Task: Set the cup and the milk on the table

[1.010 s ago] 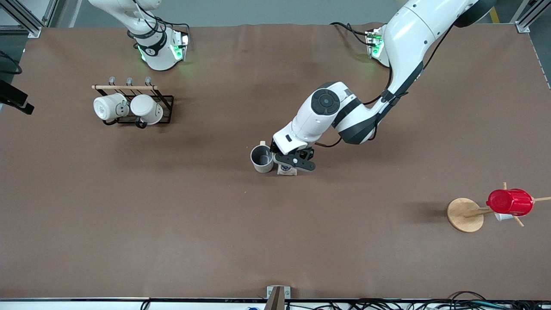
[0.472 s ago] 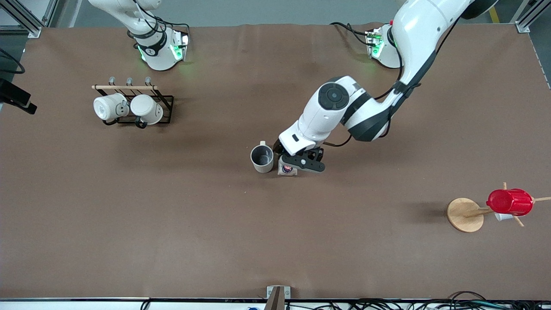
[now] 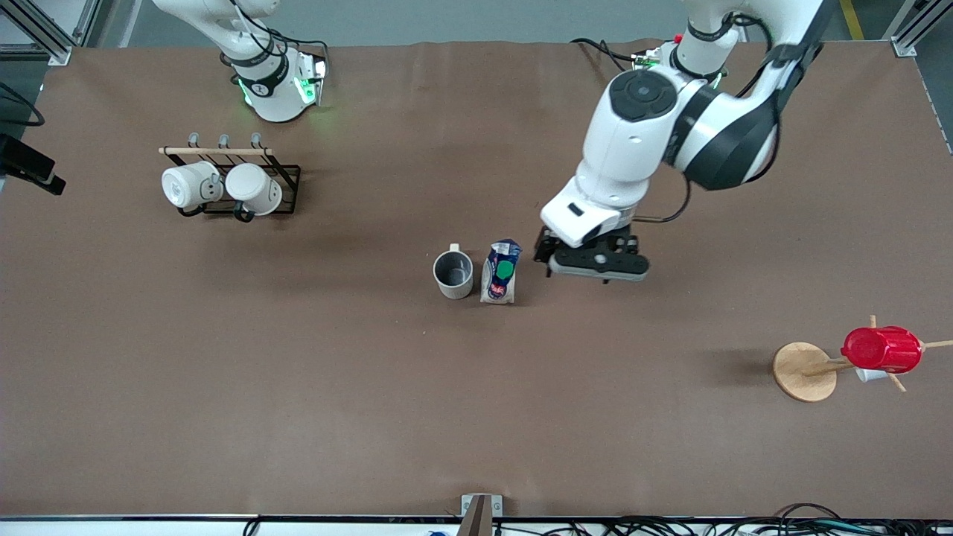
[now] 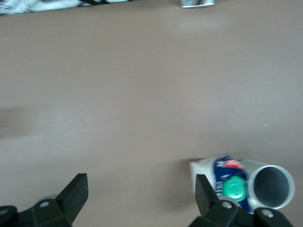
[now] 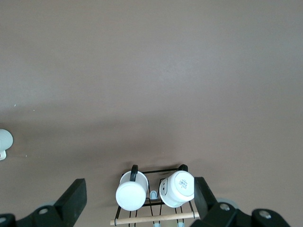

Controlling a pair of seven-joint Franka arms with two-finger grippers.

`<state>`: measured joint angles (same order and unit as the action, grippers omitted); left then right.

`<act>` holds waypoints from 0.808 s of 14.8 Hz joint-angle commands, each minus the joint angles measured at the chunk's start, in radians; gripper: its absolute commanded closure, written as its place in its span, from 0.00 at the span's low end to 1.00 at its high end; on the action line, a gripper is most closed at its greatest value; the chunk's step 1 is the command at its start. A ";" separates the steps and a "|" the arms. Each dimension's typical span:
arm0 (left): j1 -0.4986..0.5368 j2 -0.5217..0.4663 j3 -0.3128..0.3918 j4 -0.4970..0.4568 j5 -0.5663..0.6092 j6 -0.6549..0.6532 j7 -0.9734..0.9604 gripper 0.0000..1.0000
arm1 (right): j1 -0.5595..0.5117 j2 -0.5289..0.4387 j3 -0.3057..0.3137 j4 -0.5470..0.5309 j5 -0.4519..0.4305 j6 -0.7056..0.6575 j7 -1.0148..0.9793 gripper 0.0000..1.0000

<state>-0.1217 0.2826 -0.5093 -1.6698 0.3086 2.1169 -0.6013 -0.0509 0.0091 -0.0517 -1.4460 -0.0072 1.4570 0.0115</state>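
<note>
The cup [image 3: 453, 274], cream-white with a grey inside, stands upright near the middle of the brown table [image 3: 298, 387]. The milk [image 3: 501, 272] stands right beside it, toward the left arm's end, blue top and green cap up. My left gripper [image 3: 595, 264] is open and empty, in the air over bare table beside the milk, apart from it. In the left wrist view the gripper [image 4: 140, 191] is wide open, with the milk [image 4: 227, 177] and the cup [image 4: 270, 187] by one finger. My right gripper [image 5: 140, 201] is open and empty, high over the mug rack; its black fingers show at the left edge of the front view.
A black wire rack [image 3: 287, 179] with two white mugs [image 3: 223, 186] stands toward the right arm's end; it also shows in the right wrist view [image 5: 156, 189]. A wooden mug tree [image 3: 804, 371] holds a red cup [image 3: 882, 350] toward the left arm's end.
My left gripper has come off the milk and moved up and away toward the left arm's end. The milk now stands uncovered beside the cup. The right arm has not moved.
</note>
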 commanded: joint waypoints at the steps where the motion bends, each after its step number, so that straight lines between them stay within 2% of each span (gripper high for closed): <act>1: -0.001 -0.121 0.061 -0.102 -0.070 -0.015 0.038 0.00 | 0.002 0.005 -0.004 0.018 0.009 -0.009 -0.005 0.00; 3: -0.004 -0.178 0.147 -0.123 -0.210 -0.055 0.037 0.00 | 0.002 0.005 -0.004 0.018 0.010 -0.007 0.013 0.00; 4: -0.010 -0.198 0.194 -0.122 -0.245 -0.116 0.052 0.00 | 0.002 0.005 -0.004 0.016 0.010 -0.006 0.036 0.00; 6: -0.007 -0.243 0.254 -0.123 -0.266 -0.158 0.188 0.00 | 0.003 0.005 -0.004 0.016 0.010 -0.004 0.058 0.00; 8: -0.010 -0.290 0.342 -0.123 -0.339 -0.213 0.332 0.00 | 0.003 0.005 -0.004 0.015 0.010 -0.004 0.059 0.00; 12: 0.008 -0.370 0.425 -0.116 -0.341 -0.279 0.471 0.00 | 0.003 0.005 -0.004 0.016 0.012 -0.003 0.059 0.00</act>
<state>-0.1197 -0.0279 -0.1071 -1.7636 -0.0180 1.8654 -0.1894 -0.0509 0.0091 -0.0526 -1.4446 -0.0072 1.4579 0.0524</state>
